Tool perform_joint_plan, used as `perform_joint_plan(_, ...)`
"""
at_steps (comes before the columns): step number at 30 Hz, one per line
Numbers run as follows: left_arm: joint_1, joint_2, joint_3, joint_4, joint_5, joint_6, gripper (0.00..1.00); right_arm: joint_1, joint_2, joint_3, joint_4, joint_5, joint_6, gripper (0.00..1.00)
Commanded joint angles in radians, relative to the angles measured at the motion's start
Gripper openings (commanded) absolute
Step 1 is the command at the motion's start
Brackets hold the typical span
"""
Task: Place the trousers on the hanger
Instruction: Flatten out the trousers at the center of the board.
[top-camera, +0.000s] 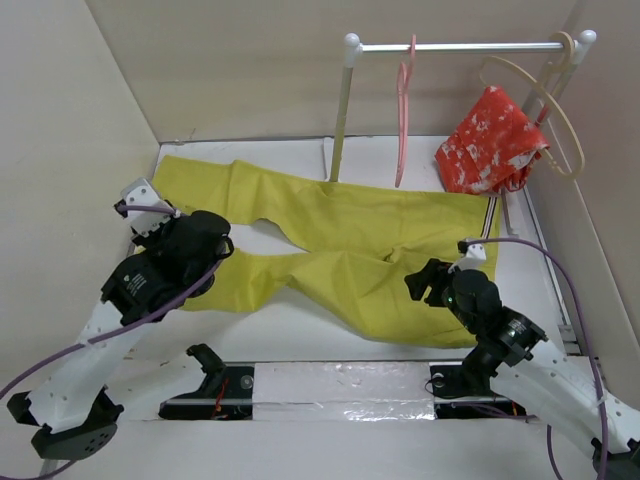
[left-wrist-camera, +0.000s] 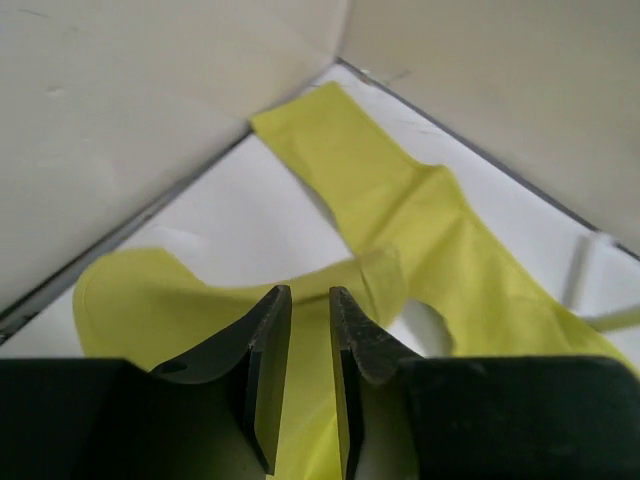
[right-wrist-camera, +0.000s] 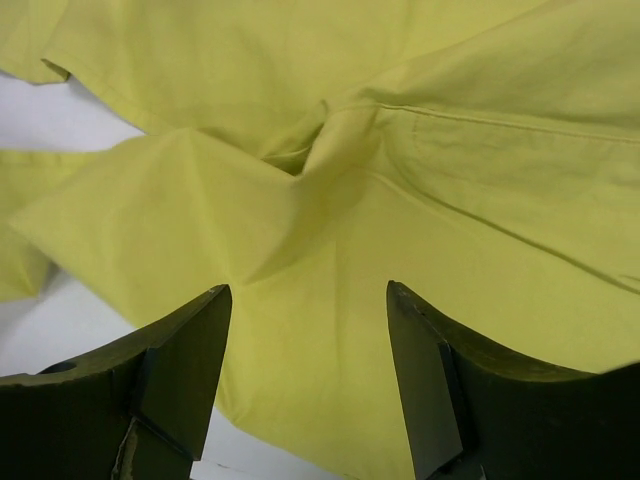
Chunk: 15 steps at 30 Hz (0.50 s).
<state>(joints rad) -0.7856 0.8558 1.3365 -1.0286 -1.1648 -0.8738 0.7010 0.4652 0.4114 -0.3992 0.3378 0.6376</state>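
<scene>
The mustard-yellow trousers (top-camera: 350, 235) lie flat across the table, legs to the left and the striped waistband (top-camera: 490, 215) at the right. The pink hanger (top-camera: 402, 110) hangs from the rail behind them. My left gripper (top-camera: 222, 243) hovers over the near leg's end. In the left wrist view (left-wrist-camera: 310, 292) its jaws stand only a narrow gap apart, with the trousers (left-wrist-camera: 400, 200) below and nothing pinched. My right gripper (top-camera: 420, 282) is over the seat of the trousers. In the right wrist view (right-wrist-camera: 308, 288) it is wide open just above the creased trousers (right-wrist-camera: 350, 150).
A white rack with a rail (top-camera: 450, 46) and a post (top-camera: 341, 110) stands at the back. A beige hanger (top-camera: 545, 100) holding a red patterned garment (top-camera: 490, 142) hangs at its right end. Beige walls close in the left, back and right sides.
</scene>
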Motion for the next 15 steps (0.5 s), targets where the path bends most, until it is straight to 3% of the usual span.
perform_joint_plan(1, 0.093, -0.035, -0.045, -0.105, -0.228, -0.145, 0.2, -0.006, -0.016, 0.027, -0.021, 0.043, 0.022, 0.69)
perform_joint_plan(2, 0.111, -0.067, -0.059, -0.072, -0.237, -0.127, 0.25, -0.006, -0.02, 0.029, -0.026, 0.04, 0.022, 0.69)
perform_joint_plan(4, 0.111, -0.155, -0.112, 0.046, -0.234, 0.084, 0.32, -0.006, -0.031, 0.029, -0.029, 0.038, 0.02, 0.69)
perform_joint_plan(5, 0.111, -0.179, -0.134, 0.14, -0.234, 0.155, 0.41, -0.006, -0.028, 0.029, -0.026, 0.038, 0.019, 0.69)
perform_joint_plan(7, 0.111, -0.204, -0.146, 0.101, -0.211, 0.112, 0.55, -0.006, -0.019, 0.038, -0.02, 0.046, 0.004, 0.69)
perform_joint_plan(8, 0.111, -0.204, -0.145, 0.07, -0.201, 0.095, 0.69, -0.006, -0.002, 0.043, -0.021, 0.052, 0.002, 0.69)
perform_joint_plan(9, 0.111, -0.195, -0.145, 0.067, -0.188, 0.081, 0.74, -0.006, 0.006, 0.05, -0.029, 0.058, -0.001, 0.69)
perform_joint_plan(12, 0.111, -0.137, -0.174, 0.252, -0.012, 0.232, 0.73, -0.017, 0.032, 0.056, -0.006, 0.075, -0.013, 0.66)
perform_joint_plan(13, 0.111, -0.111, -0.184, 0.298, 0.134, 0.258, 0.71, -0.017, 0.041, 0.056, 0.002, 0.081, -0.015, 0.62)
perform_joint_plan(14, 0.111, -0.078, -0.201, 0.384, 0.219, 0.284, 0.68, -0.029, 0.052, 0.056, 0.01, 0.082, -0.018, 0.54)
perform_joint_plan(15, 0.111, -0.001, -0.238, 0.418, 0.294, 0.282, 0.67, -0.038, 0.081, 0.058, 0.02, 0.076, -0.027, 0.32)
